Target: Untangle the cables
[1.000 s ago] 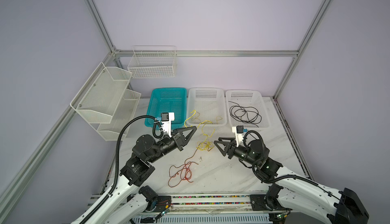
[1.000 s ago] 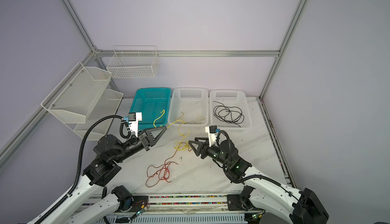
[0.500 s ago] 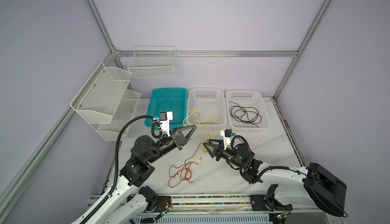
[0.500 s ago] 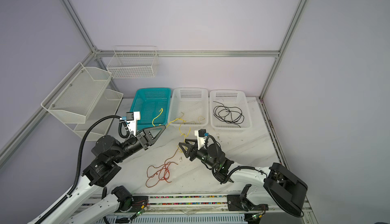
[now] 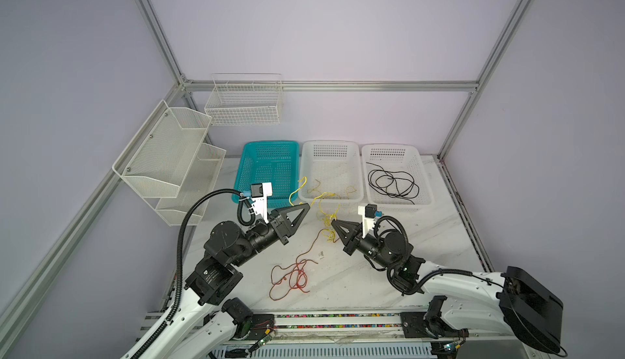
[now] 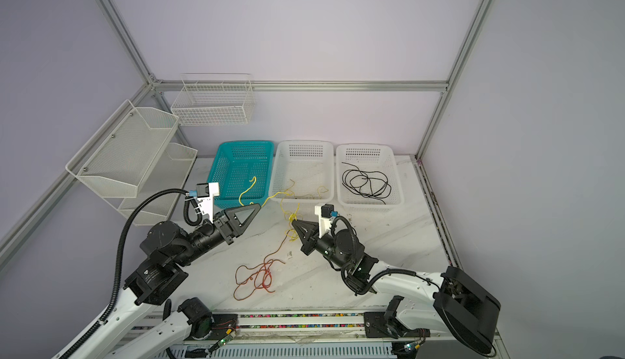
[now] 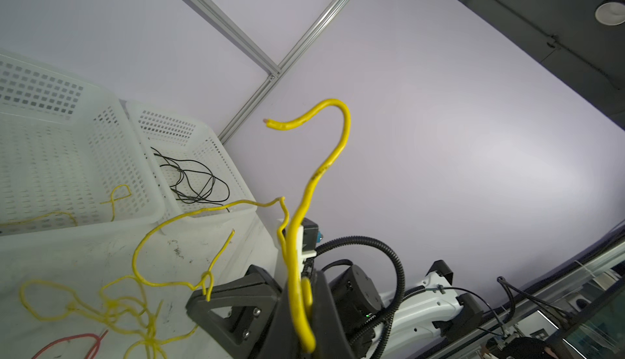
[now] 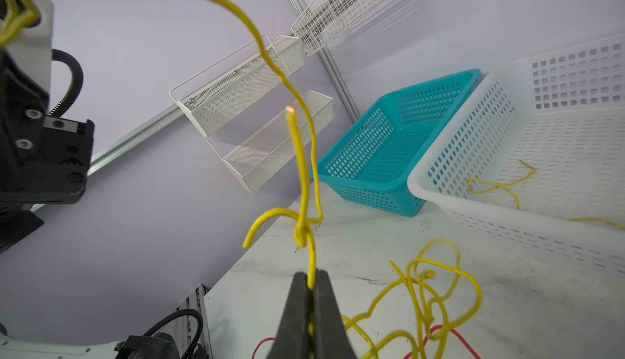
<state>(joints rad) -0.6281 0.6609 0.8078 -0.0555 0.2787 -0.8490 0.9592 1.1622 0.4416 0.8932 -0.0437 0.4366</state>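
Observation:
My left gripper (image 5: pixel 305 207) (image 6: pixel 258 206) is shut on a yellow cable (image 7: pixel 324 167) near its end, which curls up free past the jaws (image 7: pixel 302 277). From there the cable (image 6: pixel 270 198) runs over the front rim of the middle white basket (image 5: pixel 329 142) and drops to a knotted tangle (image 5: pixel 326 220) on the table. My right gripper (image 5: pixel 333 222) (image 6: pixel 293 222) is shut on a strand just below a knot (image 8: pixel 302 232), with the jaws (image 8: pixel 310 274) pinched tight. A red-orange cable (image 5: pixel 294 272) (image 6: pixel 257 276) lies loose between the arms, reaching into the yellow tangle. A black cable (image 5: pixel 392 183) lies coiled in the right white basket (image 5: pixel 389 145).
A teal basket (image 5: pixel 270 144) stands left of the two white ones along the back of the marble table (image 5: pixel 439 232). A white mesh shelf (image 5: pixel 169 157) and a wire basket (image 5: pixel 245 100) hang on the left and back walls.
My right gripper moved left to the yellow tangle and went from open to shut on a strand. The left gripper stayed shut on the yellow cable, almost unmoved.

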